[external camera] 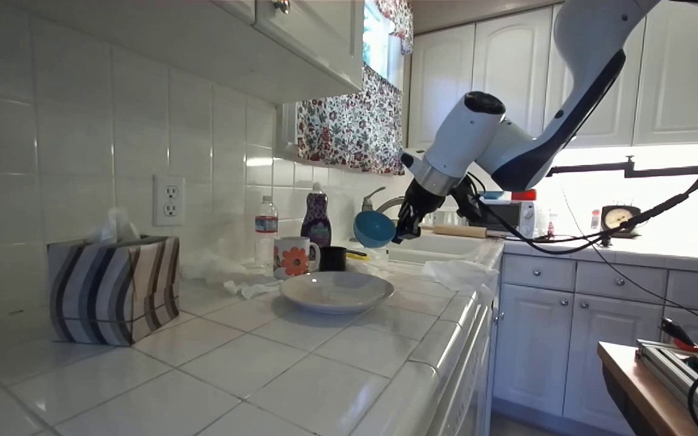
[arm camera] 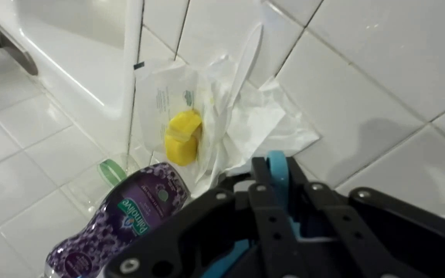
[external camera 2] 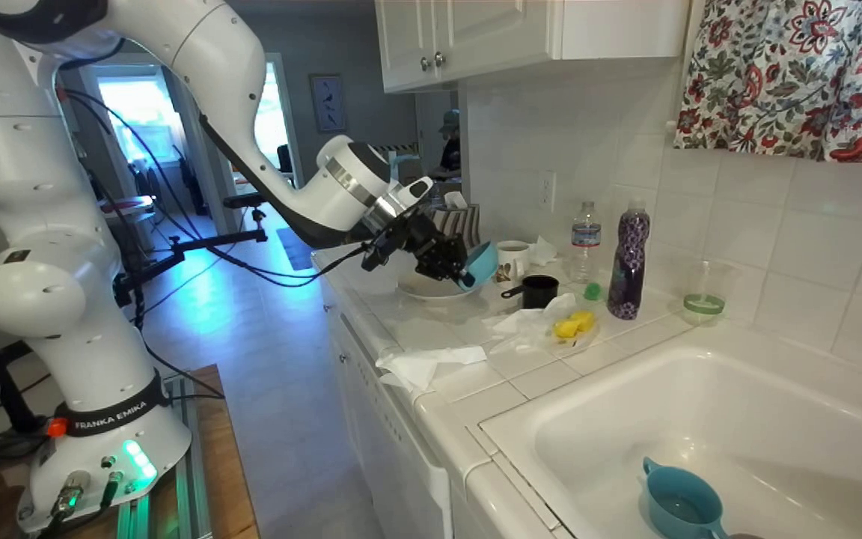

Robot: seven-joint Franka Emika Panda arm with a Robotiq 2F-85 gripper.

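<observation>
A blue cup (external camera: 374,230) hangs tilted in the air above the tiled counter in both exterior views. My gripper (arm camera: 279,164) is shut on its handle (arm camera: 279,170), which stands between the two black fingers in the wrist view. Most of the cup's body is hidden there behind the gripper. A shallow white bowl (external camera: 337,307) rests on the counter, lower in the picture than the cup. Near the cup in an exterior view are a flowered mug (external camera 2: 513,258) and a small black pot (external camera 2: 539,292). What the cup contains cannot be seen.
A purple soap bottle (external camera 2: 628,262), a water bottle (external camera 2: 585,239) and a clear container (external camera 2: 704,303) line the wall. Crumpled paper (arm camera: 253,119), a white spoon (arm camera: 245,61) and a yellow item (arm camera: 183,139) lie nearby. Another blue cup (external camera 2: 684,501) sits in the sink (external camera 2: 588,419). A tissue box (external camera: 113,290) stands by the wall.
</observation>
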